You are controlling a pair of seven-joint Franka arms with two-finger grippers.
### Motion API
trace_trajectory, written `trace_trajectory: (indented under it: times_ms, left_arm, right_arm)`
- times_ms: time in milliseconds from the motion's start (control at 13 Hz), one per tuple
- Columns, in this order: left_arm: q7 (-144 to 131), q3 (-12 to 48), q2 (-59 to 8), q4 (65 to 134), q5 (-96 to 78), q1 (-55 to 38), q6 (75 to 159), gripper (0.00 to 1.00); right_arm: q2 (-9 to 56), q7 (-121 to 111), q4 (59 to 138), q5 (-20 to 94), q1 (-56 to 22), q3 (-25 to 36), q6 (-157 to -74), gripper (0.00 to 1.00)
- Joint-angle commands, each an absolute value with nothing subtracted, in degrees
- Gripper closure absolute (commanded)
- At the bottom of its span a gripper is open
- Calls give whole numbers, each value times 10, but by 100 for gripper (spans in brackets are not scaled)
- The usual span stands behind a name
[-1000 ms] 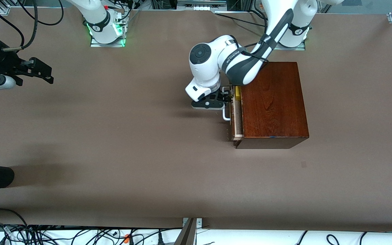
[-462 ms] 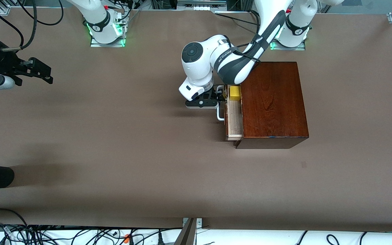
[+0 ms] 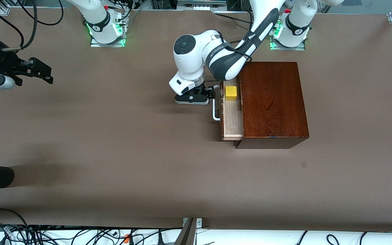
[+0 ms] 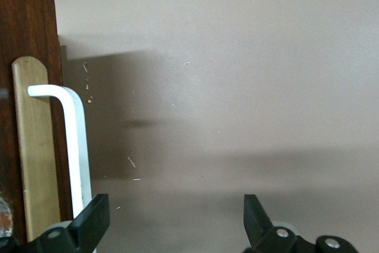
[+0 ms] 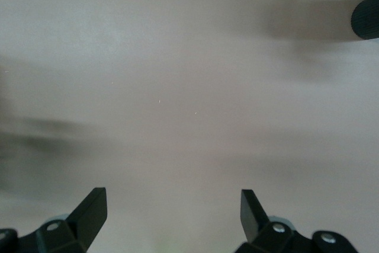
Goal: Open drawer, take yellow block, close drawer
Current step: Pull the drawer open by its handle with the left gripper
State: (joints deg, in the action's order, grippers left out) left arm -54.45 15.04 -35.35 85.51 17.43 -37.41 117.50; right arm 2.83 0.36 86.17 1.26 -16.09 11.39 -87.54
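The left arm hides the drawer (image 3: 232,117)'s farther end; the right pincer (image 3: 43,73)'s arm seems cut off.

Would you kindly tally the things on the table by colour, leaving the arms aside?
Yellow: 1, the yellow block in the drawer.
Dark reddish-brown: 1, the wooden box with that drawer.
White: 1, the handle.
Total: 3.

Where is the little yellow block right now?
The yellow block sits in the open drawer of the wooden box, at the end farther from the front camera, beside the left gripper.
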Motion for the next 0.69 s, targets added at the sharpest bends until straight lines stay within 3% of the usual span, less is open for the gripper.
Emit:
trace_trajectory:
  times_ms: [0, 615]
  left_arm:
    - [-544, 149, -348, 834, 170, -371, 1167, 0]
    - [-363, 143, -253, 809, 171, -280, 992, 0]
  right_arm:
    - [27, 10, 859, 15, -157, 113, -872, 0]
    - [28, 9, 859, 15, -163, 112, -881, 0]
